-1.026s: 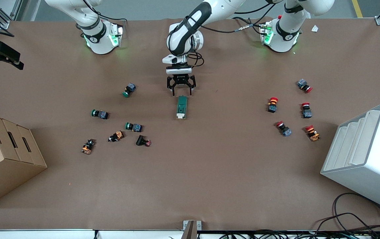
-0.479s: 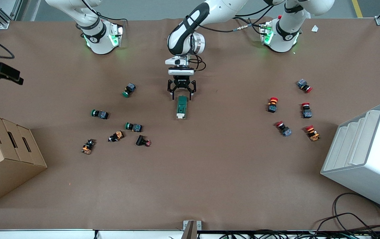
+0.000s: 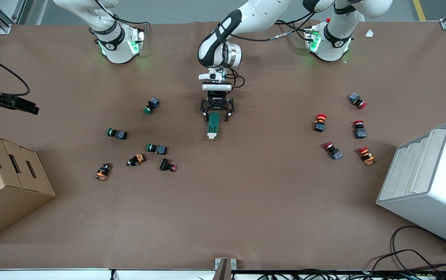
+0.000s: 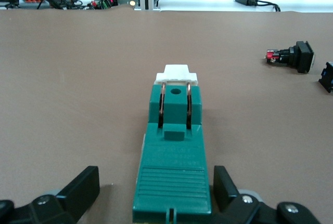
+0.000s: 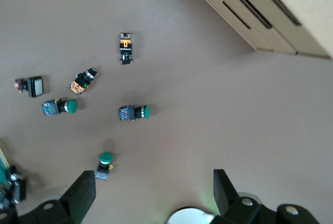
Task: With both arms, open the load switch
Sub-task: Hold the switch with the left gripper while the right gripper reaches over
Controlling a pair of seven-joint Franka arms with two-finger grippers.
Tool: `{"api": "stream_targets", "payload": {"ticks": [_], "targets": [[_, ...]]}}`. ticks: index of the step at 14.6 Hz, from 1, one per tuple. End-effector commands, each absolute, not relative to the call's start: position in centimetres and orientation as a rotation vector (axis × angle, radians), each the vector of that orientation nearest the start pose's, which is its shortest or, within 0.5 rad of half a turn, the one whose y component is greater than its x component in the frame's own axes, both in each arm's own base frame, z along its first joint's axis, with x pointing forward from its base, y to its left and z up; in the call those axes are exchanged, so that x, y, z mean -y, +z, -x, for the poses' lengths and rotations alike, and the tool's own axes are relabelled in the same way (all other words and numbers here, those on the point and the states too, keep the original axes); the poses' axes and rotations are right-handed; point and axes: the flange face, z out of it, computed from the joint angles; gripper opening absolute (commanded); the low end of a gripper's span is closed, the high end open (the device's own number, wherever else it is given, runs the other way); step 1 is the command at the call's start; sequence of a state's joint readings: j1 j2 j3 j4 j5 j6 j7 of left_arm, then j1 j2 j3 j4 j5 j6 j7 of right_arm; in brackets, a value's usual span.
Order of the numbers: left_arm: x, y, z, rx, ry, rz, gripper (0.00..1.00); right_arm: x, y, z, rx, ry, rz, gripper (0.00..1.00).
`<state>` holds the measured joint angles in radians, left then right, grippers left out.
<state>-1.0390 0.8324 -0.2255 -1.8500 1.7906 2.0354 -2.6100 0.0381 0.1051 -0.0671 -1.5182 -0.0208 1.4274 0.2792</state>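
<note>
The load switch is a dark green oblong block lying flat mid-table, its white lever piece at the end nearer the front camera. My left gripper is low over the switch's other end, open, with one black finger on each side of the green body and a small gap at both. The white lever points away from the wrist. My right gripper hangs open and high over the right arm's end of the table, holding nothing.
Several green and orange push buttons lie scattered toward the right arm's end. Several red ones lie toward the left arm's end. A cardboard box and a white bin stand at the table's two ends.
My left gripper has come down and forward until its fingers straddle the switch's end. The right gripper has shifted a little at the table's edge. The switch has not moved.
</note>
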Motion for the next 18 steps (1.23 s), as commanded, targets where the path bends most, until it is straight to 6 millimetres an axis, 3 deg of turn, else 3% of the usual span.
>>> {"api": "stream_targets", "payload": {"ticks": [1, 7, 9, 15, 18], "targets": [[55.4, 5.6, -23.6, -0.042, -1.686, 2.699, 0.99, -2.9, 55.6, -57.6, -0.732, 0.35, 3.132, 1.0], [55.6, 4.8, -22.6, -0.046, -1.717, 2.673, 0.99, -10.6, 50.9, -59.1, -1.073, 0.421, 2.994, 1.0], [55.7, 4.1, -21.6, -0.045, -1.723, 2.681, 0.99, -13.6, 48.4, -60.0, -1.237, 0.402, 2.955, 1.0], [55.6, 2.7, -21.7, -0.004, -1.778, 2.651, 1.0, -25.6, 38.7, -61.2, -1.64, 0.29, 2.794, 1.0], [55.5, 2.1, -21.6, -0.011, -1.782, 2.655, 1.0, -27.4, 36.1, -61.2, -1.742, 0.359, 2.692, 1.0]]}}
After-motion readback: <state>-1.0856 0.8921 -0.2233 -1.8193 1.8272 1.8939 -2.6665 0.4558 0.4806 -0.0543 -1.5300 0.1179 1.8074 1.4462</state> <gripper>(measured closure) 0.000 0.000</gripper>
